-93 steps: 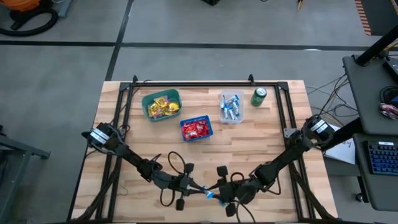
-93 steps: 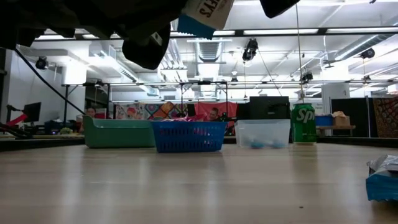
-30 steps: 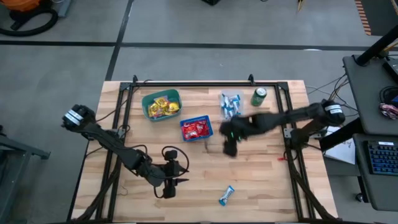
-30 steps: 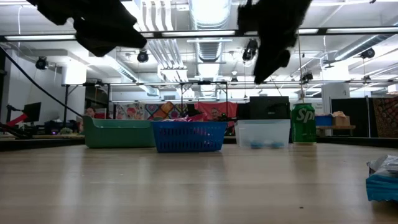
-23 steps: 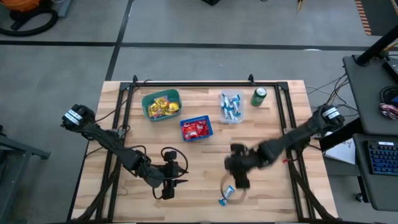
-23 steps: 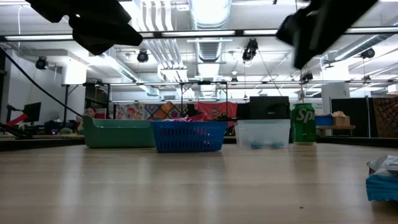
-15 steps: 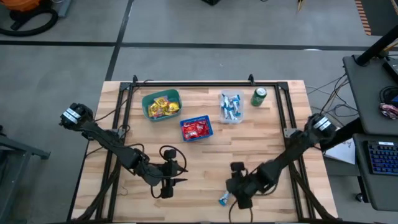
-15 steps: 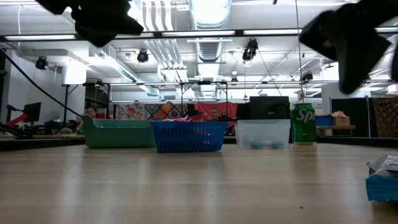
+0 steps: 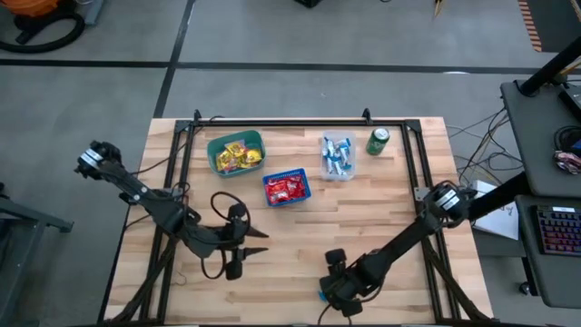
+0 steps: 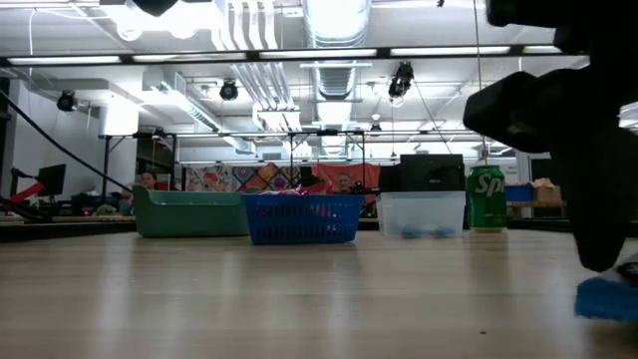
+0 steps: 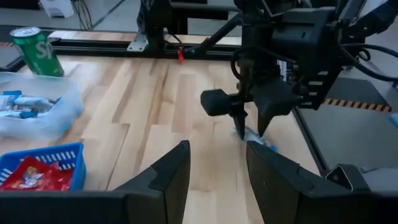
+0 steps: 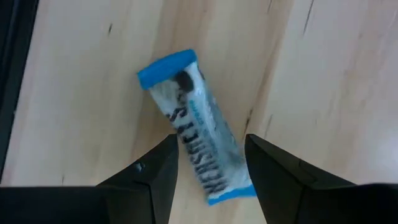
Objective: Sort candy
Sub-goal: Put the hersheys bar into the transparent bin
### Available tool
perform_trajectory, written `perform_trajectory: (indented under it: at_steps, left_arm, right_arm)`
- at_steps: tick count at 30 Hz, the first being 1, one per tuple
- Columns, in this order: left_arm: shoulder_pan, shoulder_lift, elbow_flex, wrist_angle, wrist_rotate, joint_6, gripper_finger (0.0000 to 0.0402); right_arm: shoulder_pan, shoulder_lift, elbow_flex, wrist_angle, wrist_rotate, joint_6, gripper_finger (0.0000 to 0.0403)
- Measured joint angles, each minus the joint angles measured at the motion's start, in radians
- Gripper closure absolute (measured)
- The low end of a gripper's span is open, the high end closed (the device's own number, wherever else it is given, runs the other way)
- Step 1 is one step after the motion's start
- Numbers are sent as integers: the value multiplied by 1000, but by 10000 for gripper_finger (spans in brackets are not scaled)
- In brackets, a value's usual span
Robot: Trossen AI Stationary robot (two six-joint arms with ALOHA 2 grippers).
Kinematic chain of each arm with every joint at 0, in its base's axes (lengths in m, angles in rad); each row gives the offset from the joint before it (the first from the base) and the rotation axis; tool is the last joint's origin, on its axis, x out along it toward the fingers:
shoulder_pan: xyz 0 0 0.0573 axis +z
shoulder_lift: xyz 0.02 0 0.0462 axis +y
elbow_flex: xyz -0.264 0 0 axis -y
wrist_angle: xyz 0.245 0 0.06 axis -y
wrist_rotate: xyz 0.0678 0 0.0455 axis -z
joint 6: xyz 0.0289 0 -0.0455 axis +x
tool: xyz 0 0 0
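Closing squarely across the bar (image 12: 196, 127), which lies on the desk (image 9: 390, 218) near six o'clock between the open, empty right tool (image 12: 208, 163) fingers, looks wisest; left tool (image 9: 238, 245) waits open.

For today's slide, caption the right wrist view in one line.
Right gripper, jaws open, poised over a blue-and-white wrapped candy bar lying on the pale wooden table.

1. Robotics lab in a big open industrial hall.
2. Wooden table (image 9: 381, 209) on a bare grey concrete floor (image 9: 82, 127), two arms mounted on it.
3. Exposed ceiling ducts (image 10: 334, 75), strip lights, hanging cables.
4. Desk with keyboard (image 9: 556, 229) beside the rig; monitors at the back.
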Motion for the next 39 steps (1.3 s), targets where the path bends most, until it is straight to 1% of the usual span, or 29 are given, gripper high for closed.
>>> perform_trajectory:
  at_steps: [5,12,17,20,28,31,35,39]
  left_arm:
    - [-2,-20,-1,-32,-29,1,262]
    - [-1,-9,-4,-71,-43,-13,261]
    - [-1,-9,-15,-84,-48,-28,261]
    - [-1,-9,-17,-88,-48,-32,261]
    - [-1,-8,-22,-96,-49,-32,261]
    - [-1,-8,-22,-99,-56,-31,261]
    - [-1,-8,-22,-113,-119,-34,261]
    - [-1,-9,-22,-135,-138,-46,261]
  right_arm:
    - [-16,3,-8,-4,1,1,242]
    - [-33,10,-12,-3,1,0,310]
    - [-38,19,-12,1,-23,-24,363]
    - [-43,14,-12,0,-28,-27,385]
    - [-50,-20,-16,22,-29,-41,389]
    - [-71,-50,0,8,-2,-50,389]
    - [-150,-105,39,-25,72,-42,389]
    - [-273,-176,70,-88,81,-63,390]
